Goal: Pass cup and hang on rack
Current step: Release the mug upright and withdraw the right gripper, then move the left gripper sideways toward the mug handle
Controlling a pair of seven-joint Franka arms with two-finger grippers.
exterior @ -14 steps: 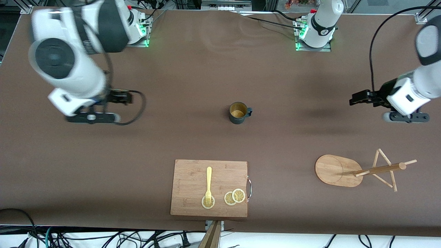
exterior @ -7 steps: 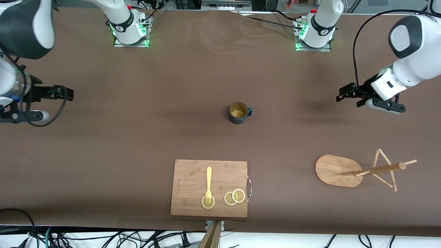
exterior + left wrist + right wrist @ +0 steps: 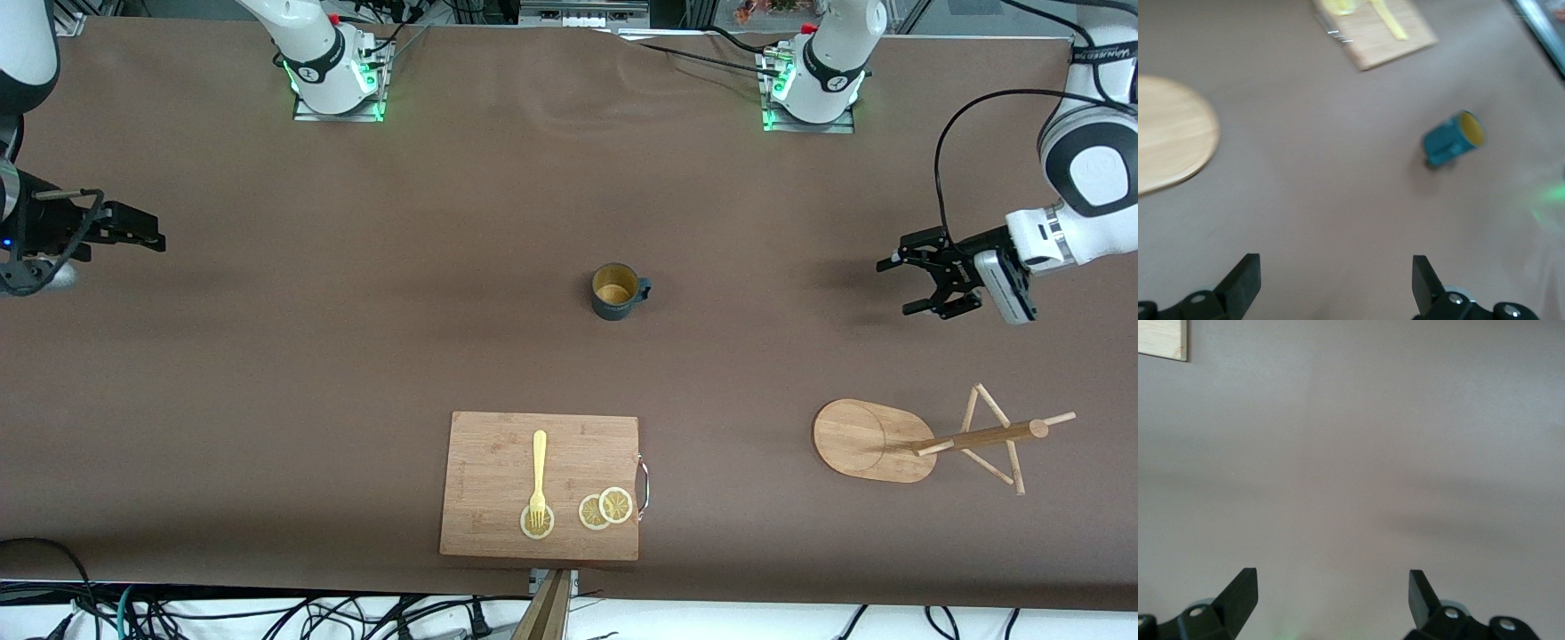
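Observation:
The cup point(image 3: 615, 291), dark teal with a tan inside, stands upright at the middle of the table, its handle toward the left arm's end. It also shows in the left wrist view point(image 3: 1451, 139). The rack point(image 3: 867, 440) stands nearer the front camera toward the left arm's end, its post and pegs point(image 3: 978, 436) rising from the oval base point(image 3: 1168, 133). My left gripper point(image 3: 900, 286) point(image 3: 1336, 273) is open and empty over bare table toward the left arm's end. My right gripper point(image 3: 147, 233) point(image 3: 1331, 587) is open and empty over the table's right-arm end.
A wooden cutting board point(image 3: 498, 462) with a yellow fork point(image 3: 538, 471) and lemon slices point(image 3: 605, 508) lies near the front edge, nearer the camera than the cup. It shows in the left wrist view point(image 3: 1378, 30), and its corner shows in the right wrist view point(image 3: 1161, 337).
My right arm has swung away from the middle toward its end of the table. My left gripper has turned and shifted a little toward the camera side. The cup has not moved.

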